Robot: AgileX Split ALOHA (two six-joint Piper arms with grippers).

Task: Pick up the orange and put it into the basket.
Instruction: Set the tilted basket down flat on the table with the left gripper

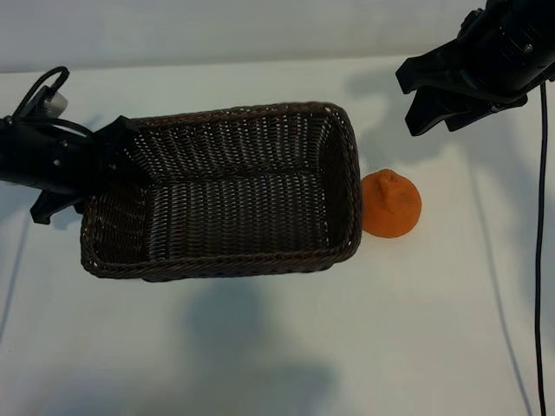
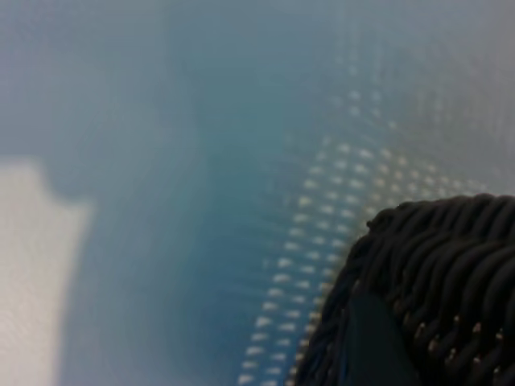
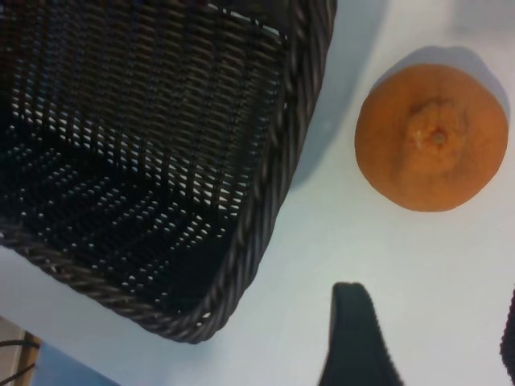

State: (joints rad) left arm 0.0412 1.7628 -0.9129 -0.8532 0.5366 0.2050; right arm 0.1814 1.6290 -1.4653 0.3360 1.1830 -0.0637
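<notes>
Orange (image 1: pixel 391 204) sits on white table (image 1: pixel 277 347) — beside basket (image 1: pixel 221 264).

No readable text, label, brand, number or sign anywhere in views.

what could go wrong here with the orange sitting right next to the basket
The orange sits close to the basket wall, so a finger of the open right gripper, above it, may catch the rim. Being round, it could roll if nudged. The left gripper at the basket's far end may shift it.
</notes>
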